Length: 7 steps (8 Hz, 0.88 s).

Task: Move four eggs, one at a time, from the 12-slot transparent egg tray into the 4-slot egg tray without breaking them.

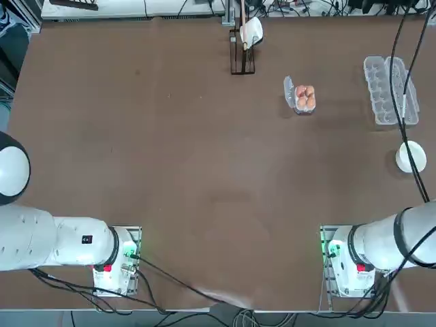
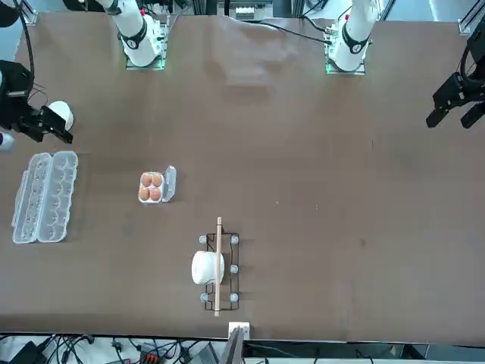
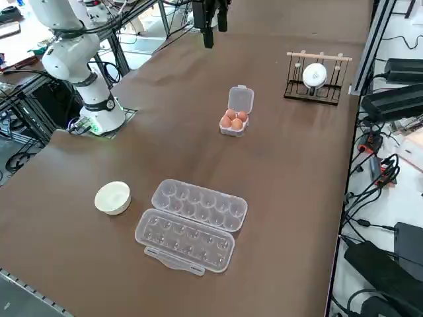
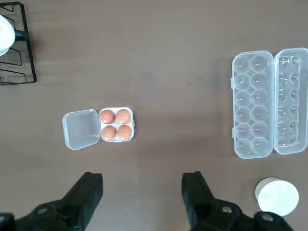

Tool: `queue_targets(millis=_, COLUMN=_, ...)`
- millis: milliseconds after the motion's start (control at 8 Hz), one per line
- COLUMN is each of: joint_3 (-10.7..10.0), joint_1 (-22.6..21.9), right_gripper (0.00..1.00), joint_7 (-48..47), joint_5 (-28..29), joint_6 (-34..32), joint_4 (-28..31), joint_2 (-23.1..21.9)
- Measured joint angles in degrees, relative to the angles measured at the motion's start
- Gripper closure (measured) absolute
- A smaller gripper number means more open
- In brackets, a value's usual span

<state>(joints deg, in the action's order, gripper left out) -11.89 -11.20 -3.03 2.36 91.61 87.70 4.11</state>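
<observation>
Four orange-brown eggs [image 4: 115, 125] fill all the cups of the small 4-slot egg tray [image 4: 81, 129], whose lid flap lies open beside them; the eggs [image 1: 304, 97] also show in the top view. The 12-slot transparent egg tray [image 4: 257, 103] lies open with every cup bare, and it appears again at the table's right edge [image 1: 385, 88]. My right gripper [image 4: 143, 192] hangs high above the table, open, with nothing between its fingers. It is nearer the robot than both trays and touches neither.
A white round bowl [image 1: 411, 157] sits on the table just on the robot's side of the long carton. A dark wire rack with a white cup [image 1: 244, 41] stands at the far edge, left of the small tray. Brown tabletop [image 1: 170, 170] stretches leftward.
</observation>
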Motion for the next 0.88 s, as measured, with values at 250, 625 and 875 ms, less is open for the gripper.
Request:
queue_targets(millis=250, joint_3=1.04, joint_1=1.13, right_gripper=0.00, joint_7=0.75, joint_5=0.00, joint_6=-0.01, joint_4=-0.03, joint_2=-0.10)
queue_targets(millis=625, joint_3=6.82, joint_1=6.35, right_gripper=0.00, joint_7=2.20, joint_5=0.00, joint_6=-0.04, joint_4=-0.03, joint_2=-0.22)
queue_targets(millis=875, joint_3=10.02, joint_1=10.05, right_gripper=0.00, joint_7=2.44, joint_5=0.00, joint_6=-0.05, joint_4=-0.03, joint_2=-0.28)
